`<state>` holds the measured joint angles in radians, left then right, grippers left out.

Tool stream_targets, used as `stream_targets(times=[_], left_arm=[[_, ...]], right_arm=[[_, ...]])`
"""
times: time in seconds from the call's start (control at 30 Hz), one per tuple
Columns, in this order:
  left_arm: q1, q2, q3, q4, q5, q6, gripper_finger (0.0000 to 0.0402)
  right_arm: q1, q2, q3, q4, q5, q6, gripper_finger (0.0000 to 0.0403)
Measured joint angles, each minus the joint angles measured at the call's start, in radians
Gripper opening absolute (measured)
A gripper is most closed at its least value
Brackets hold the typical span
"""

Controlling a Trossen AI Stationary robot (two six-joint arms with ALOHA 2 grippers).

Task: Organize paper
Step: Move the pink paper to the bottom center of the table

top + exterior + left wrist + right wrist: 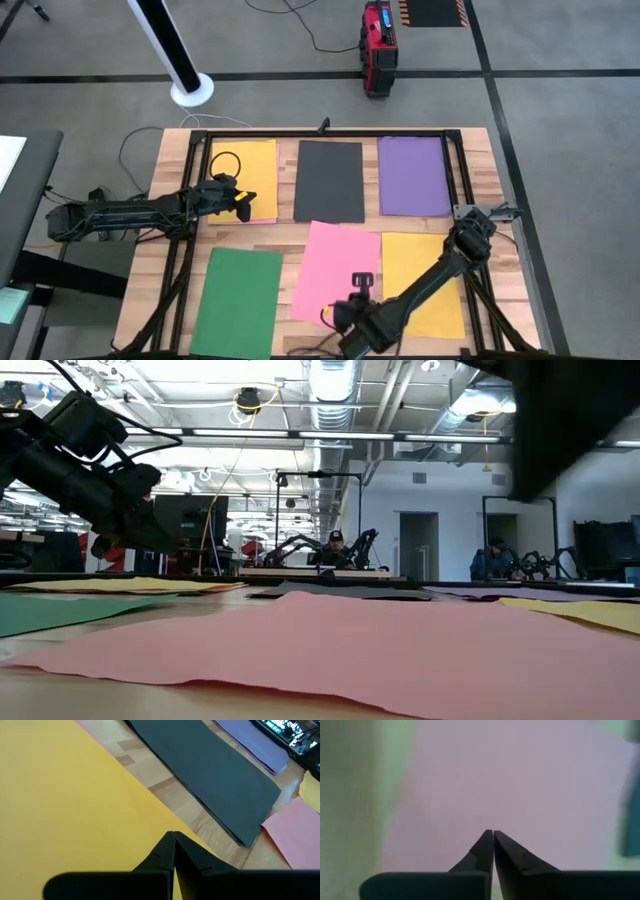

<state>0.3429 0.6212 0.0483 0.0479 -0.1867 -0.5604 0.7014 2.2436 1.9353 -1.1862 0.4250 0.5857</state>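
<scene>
Seven sheets of paper lie flat on the table. Along the far side are a yellow sheet (pixel 245 175) lying on a pink one whose edge (pixel 262 220) shows, a dark grey sheet (pixel 330 180) and a purple sheet (pixel 413 175). On the near side are a green sheet (pixel 238 300), a pink sheet (pixel 335 268) and a second yellow sheet (pixel 420 285). My left gripper (pixel 173 834) is shut above the far yellow sheet's near right corner; the low view shows it raised off the table. My right gripper (pixel 493 832) is shut over the near pink sheet's near end. My right gripper points its shut fingers down at the near pink sheet (pixel 510 780) by its near edge. The view is blurred, and I cannot tell whether the tips touch the paper.
A black frame (pixel 455 160) runs around the table top. My right gripper is over the near pink sheet. Bare wood shows between the two rows of sheets (pixel 290 232). Cables lie at the far left corner (pixel 135 150).
</scene>
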Motion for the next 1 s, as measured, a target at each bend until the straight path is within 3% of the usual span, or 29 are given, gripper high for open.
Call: stream_targets(times=[0.2, 0.6, 1.0], left_arm=[[0.000, 0.000, 0.000, -0.006, 0.000, -0.001, 0.0000], [0.000, 0.000, 0.000, -0.015, 0.000, -0.030, 0.0000], [0.000, 0.000, 0.000, -0.023, 0.007, -0.013, 0.0000]], right_arm=[[-0.060, 0.001, -0.062, 0.012, 0.090, 0.163, 0.0001], [-0.165, 0.001, -0.207, 0.279, 0.152, 0.386, 0.0000], [-0.192, 0.001, -0.307, 0.476, 0.100, 0.351, 0.0000]])
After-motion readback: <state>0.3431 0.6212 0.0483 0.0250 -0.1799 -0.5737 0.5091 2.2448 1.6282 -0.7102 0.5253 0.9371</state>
